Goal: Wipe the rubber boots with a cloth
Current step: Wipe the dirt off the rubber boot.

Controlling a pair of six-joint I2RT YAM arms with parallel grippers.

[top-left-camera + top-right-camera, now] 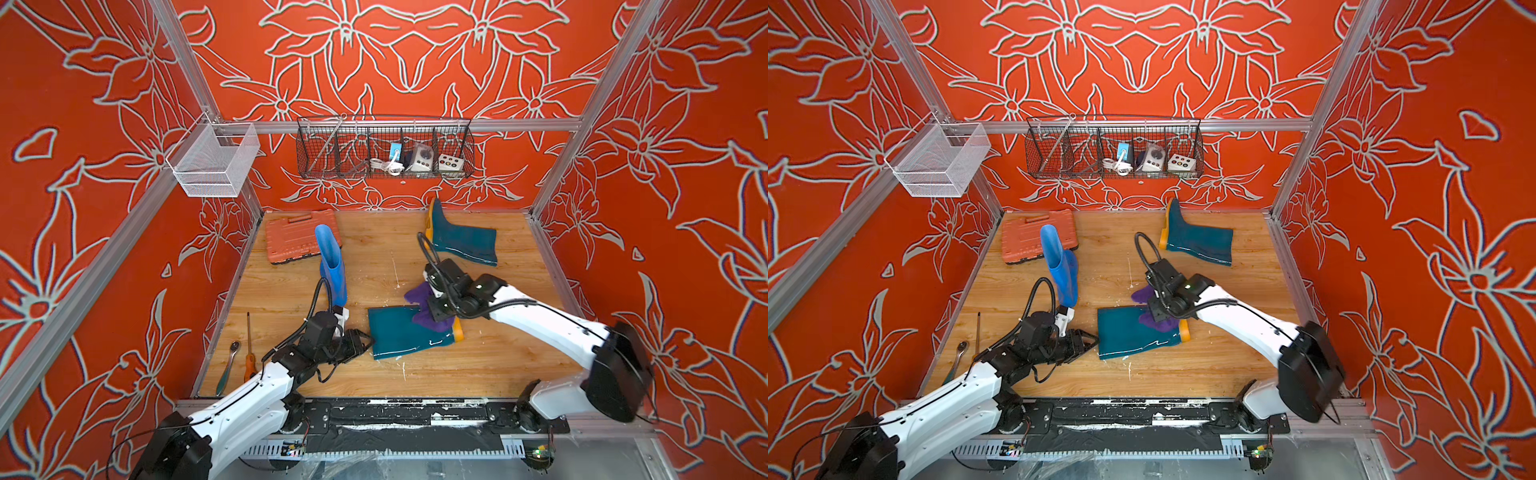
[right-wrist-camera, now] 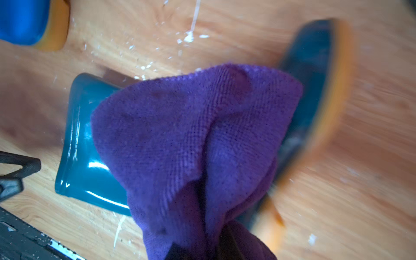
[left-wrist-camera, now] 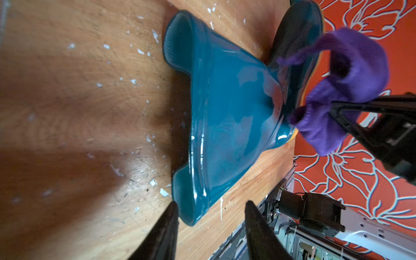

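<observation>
While right end effector (image 1: 435,312) clamps nubby purple cloth (image 2: 191,135), left end effector (image 3: 211,203) parted, glossy teal boot (image 3: 225,101)

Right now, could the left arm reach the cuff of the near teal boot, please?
Probably yes: the left gripper stands open at the cuff of the near teal boot, a corner of it between the jaws. The right gripper, shut on the cloth, is at the foot end.

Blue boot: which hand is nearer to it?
Left. The left hand is close by the blue boot; the right hand is farther off, holding the cloth over the front teal boot.
</observation>
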